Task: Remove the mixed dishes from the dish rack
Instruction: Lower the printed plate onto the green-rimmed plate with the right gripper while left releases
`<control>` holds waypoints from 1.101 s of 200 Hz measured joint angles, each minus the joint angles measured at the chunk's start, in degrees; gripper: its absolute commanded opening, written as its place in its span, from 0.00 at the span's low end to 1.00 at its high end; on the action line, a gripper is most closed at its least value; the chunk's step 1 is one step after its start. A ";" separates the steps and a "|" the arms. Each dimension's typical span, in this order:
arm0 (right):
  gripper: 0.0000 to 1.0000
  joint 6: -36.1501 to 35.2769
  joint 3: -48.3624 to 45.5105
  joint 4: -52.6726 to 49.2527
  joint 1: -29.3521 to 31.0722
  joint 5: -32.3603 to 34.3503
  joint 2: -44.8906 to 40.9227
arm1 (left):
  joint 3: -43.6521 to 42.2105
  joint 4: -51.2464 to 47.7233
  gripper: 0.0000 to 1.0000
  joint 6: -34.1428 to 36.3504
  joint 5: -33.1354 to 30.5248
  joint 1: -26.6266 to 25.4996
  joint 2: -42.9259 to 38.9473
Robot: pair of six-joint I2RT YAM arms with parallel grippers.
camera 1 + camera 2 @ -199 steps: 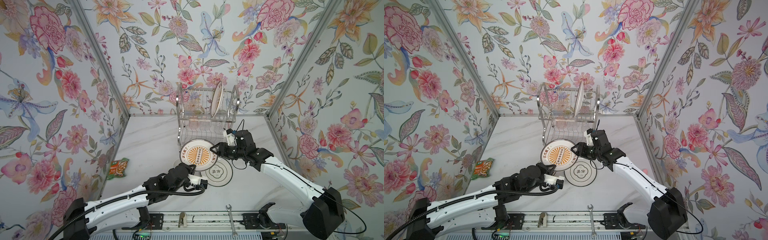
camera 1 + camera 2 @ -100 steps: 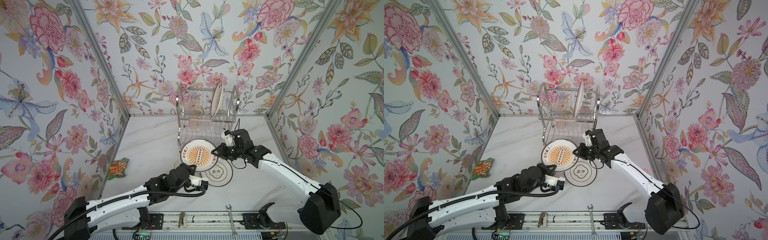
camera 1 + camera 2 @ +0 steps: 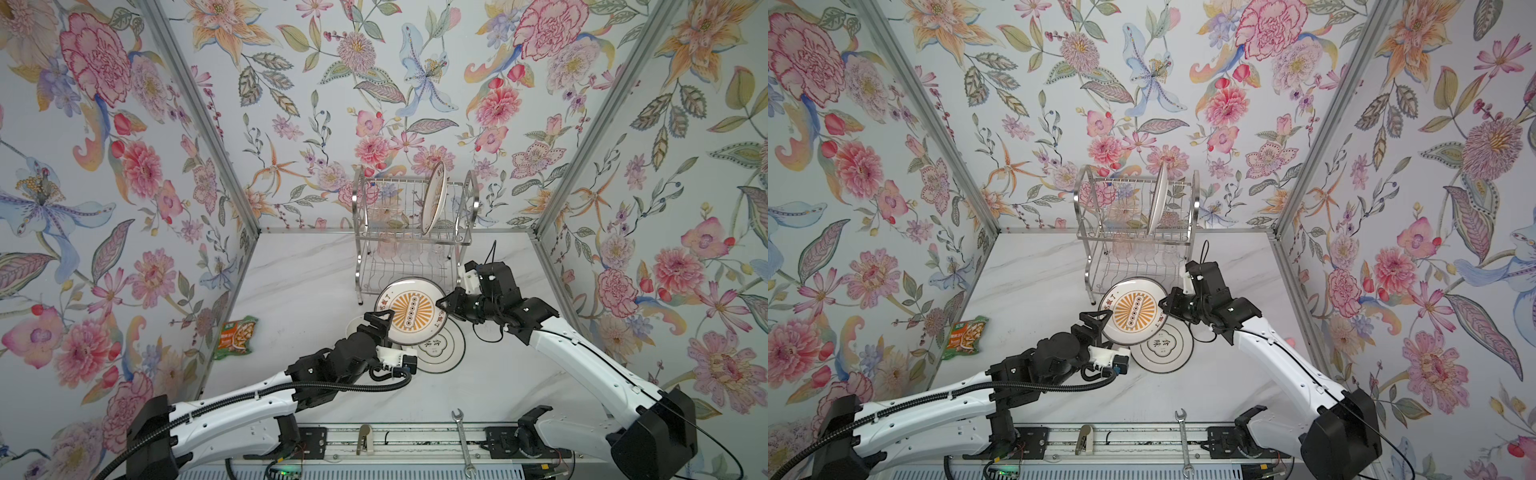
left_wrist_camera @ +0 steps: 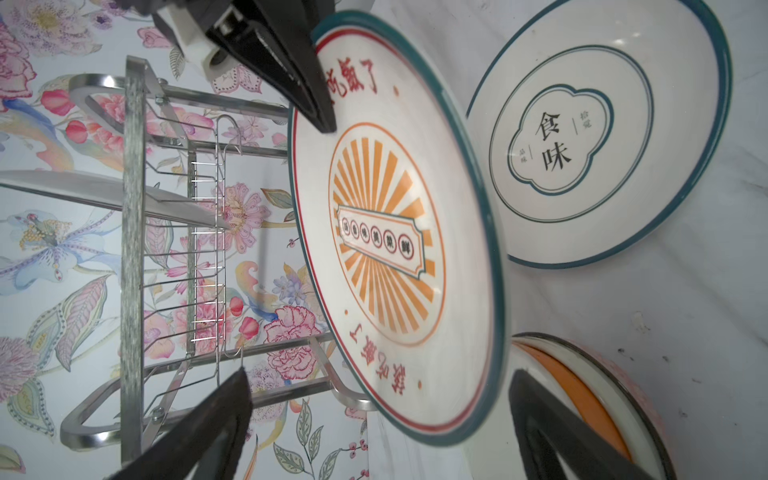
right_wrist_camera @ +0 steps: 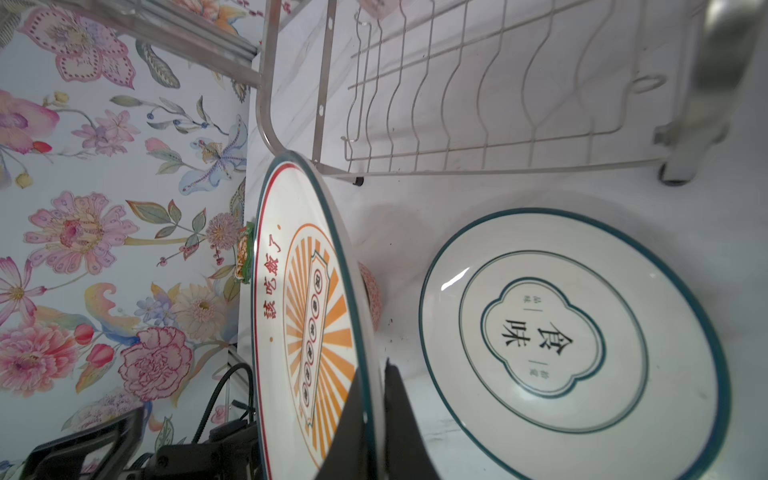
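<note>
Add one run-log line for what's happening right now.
right gripper: shut on sunburst plate rim | left gripper: open at opposite rim | dish rack: one white plate standing in upper tier

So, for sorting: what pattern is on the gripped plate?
The plate: orange sunburst, red lettering, teal rim; best in left wrist view.

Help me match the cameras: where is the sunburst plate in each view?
Top view: sunburst plate centre, before the rack.
Top view: same spot.
Left wrist: close up, tilted, between rack and flat plate.
Right wrist: oblique, beside flat plate.
Landmark: flat plate.
</note>
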 measured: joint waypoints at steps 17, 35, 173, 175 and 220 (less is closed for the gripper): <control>0.00 0.02 -2.05 -0.17 -1.99 1.81 -3.87 | 0.02 -0.02 0.99 -2.40 0.02 0.00 -2.91; 0.00 -0.24 -4.24 -1.33 -3.45 4.22 -7.32 | 0.17 -0.07 0.99 -5.46 0.00 0.00 -5.77; 0.00 -2.86 -19.52 1.29 -7.13 7.26 -9.16 | 9.90 -4.22 0.99 -43.06 24.11 19.85 -9.55; 0.00 -2.84 -19.61 1.51 -7.23 7.15 -9.03 | 9.84 -4.04 0.99 -43.39 24.39 19.96 -9.53; 0.00 -2.80 -22.38 6.14 -9.16 4.24 -7.19 | 8.83 -2.16 0.99 -48.09 28.70 21.07 -8.26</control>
